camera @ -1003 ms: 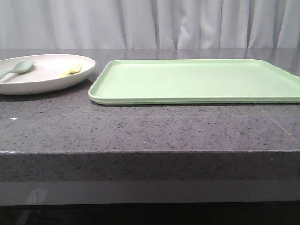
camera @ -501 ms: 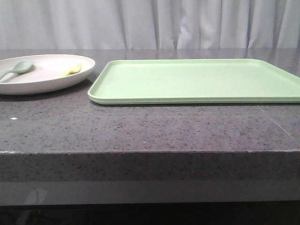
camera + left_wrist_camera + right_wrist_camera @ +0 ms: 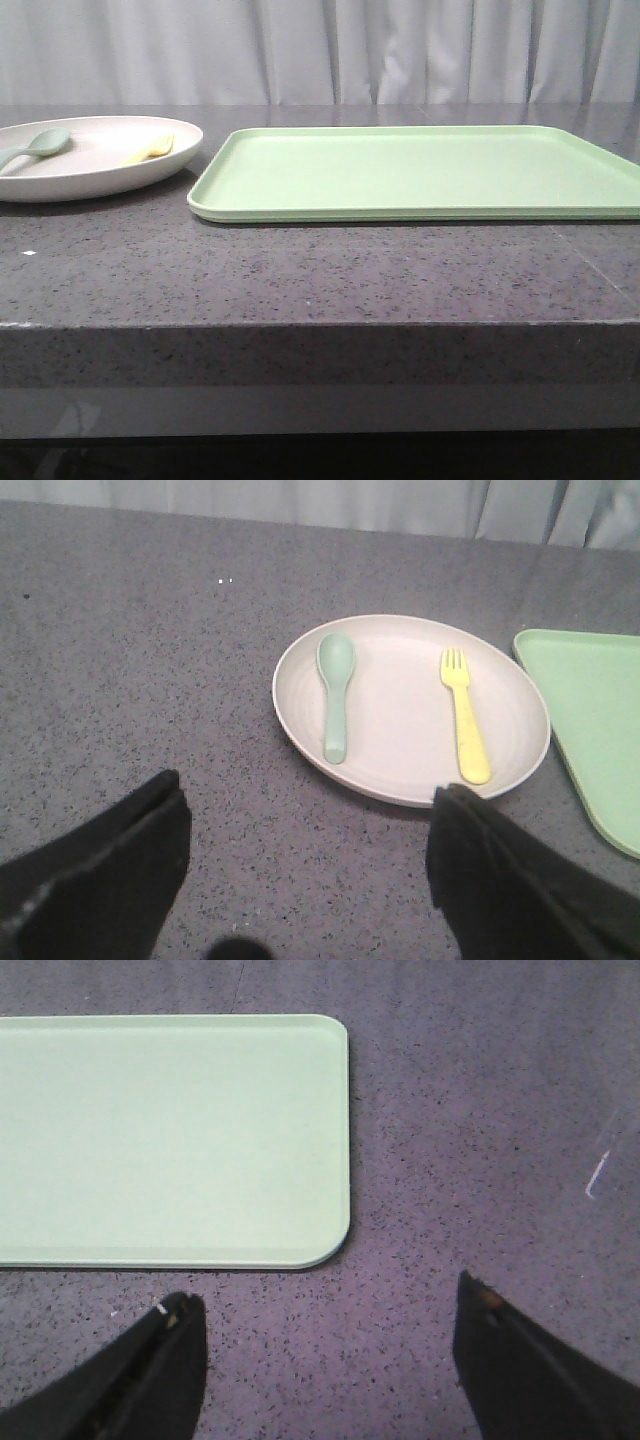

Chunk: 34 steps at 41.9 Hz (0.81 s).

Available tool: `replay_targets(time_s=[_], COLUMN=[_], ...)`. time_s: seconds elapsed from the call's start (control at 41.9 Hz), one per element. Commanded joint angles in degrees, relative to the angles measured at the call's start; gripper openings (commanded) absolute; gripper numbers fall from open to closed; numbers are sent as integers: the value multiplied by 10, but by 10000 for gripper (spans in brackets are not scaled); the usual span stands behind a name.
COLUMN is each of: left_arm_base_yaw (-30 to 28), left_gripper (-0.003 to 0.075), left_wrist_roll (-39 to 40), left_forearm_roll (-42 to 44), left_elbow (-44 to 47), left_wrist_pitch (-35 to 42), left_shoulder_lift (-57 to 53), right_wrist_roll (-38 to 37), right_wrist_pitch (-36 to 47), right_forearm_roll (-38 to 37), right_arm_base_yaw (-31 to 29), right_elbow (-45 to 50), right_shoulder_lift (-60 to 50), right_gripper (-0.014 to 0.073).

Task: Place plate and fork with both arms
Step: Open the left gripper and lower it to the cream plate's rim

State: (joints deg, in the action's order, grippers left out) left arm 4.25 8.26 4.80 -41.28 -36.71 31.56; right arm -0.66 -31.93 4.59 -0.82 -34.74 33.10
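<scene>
The pinkish-cream plate (image 3: 60, 185) sits at the far left of the counter; it also shows in the left wrist view (image 3: 400, 685). The yellow fork (image 3: 465, 716) lies on the plate's right half, seen in the front view too (image 3: 150, 150). A grey-green spoon (image 3: 335, 692) lies on its left half. My left gripper (image 3: 305, 800) is open and empty, above the counter just short of the plate's near rim. My right gripper (image 3: 325, 1305) is open and empty, above bare counter near the tray's corner. Neither gripper shows in the front view.
A flat light-green tray (image 3: 420, 170) lies to the right of the plate, close beside it; its corner shows in the right wrist view (image 3: 170, 1140) and its edge in the left wrist view (image 3: 590, 720). The dark speckled counter (image 3: 320, 270) ends at a front edge. A curtain hangs behind.
</scene>
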Motion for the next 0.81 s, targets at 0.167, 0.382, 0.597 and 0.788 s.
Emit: replay_targets(time_s=[0.167,0.382,0.597,0.788], left_arm_base_yaw=[-2,-4,-81,-175], left_gripper=[536,535,535,535], left_wrist_roll=[5,-21,-154,-319], left_forearm_roll=[12,15,-142,-378], left_elbow=[-88,-148,-219,-269], left_wrist_pitch=[-22,-70,-70,-78], left_shoulder_lift=[131,278,406,499], right_wrist_roll=[0,0,0,0], right_wrist_pitch=[39,39,39,39], right_forearm_roll=[0,0,0,0], right_arm_base_yaw=[-2,-2,-2,-2], right_elbow=[-21,-21,-21,-21], right_shoulder_lift=[5,5,5,5], right_gripper=[541,541,541,541])
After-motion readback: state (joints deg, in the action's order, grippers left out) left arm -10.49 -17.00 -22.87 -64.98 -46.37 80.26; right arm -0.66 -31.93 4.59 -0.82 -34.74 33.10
